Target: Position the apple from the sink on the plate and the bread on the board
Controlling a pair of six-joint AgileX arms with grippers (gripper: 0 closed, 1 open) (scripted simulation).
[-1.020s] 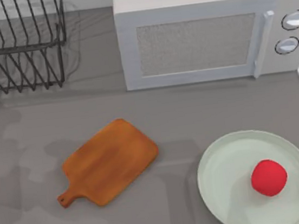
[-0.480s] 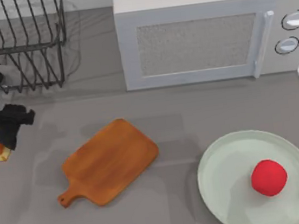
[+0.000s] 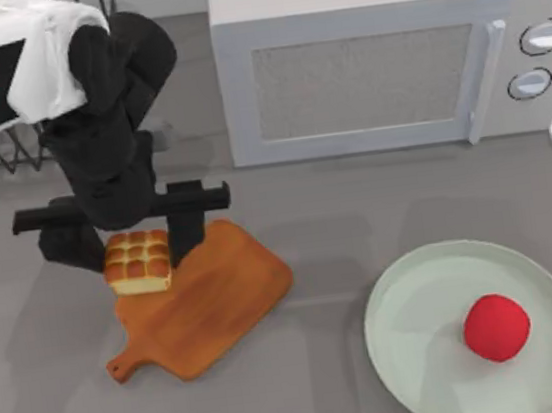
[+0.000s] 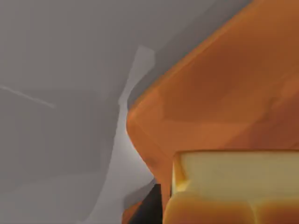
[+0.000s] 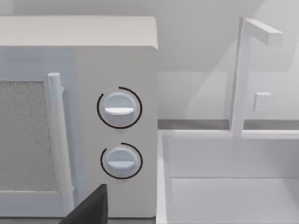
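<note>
Bread [image 3: 139,263], a squarish bun loaf with a glossy golden-brown scored top and pale cream sides, is pinched between the two black fingers of the left gripper [image 3: 136,246]. It sits directly under the wrist, at the far-left edge of the board [image 3: 212,300], partly over the wood and partly over the grey counter [image 3: 357,207]. Whether it rests on the wood or hangs just above cannot be told. The left wrist view confirms this: the loaf's cream side [image 4: 233,170] lies beside the board's rounded corner [image 4: 154,116].

The board is orange-brown, smooth-grained, a rounded rectangle; its long axis runs diagonally, handle toward the near left. Its open middle lies to the right and nearer from the loaf, so I judge a short shift that way is needed before release.

Apple [image 3: 496,327], smooth and bright red, already lies on the pale mint-green plate [image 3: 400,312], well apart at the right. That part appears done.

The right wrist view faces the microwave's two dials [image 5: 119,108] and a white sink [image 5: 224,186]; the right arm seems parked there.
</note>
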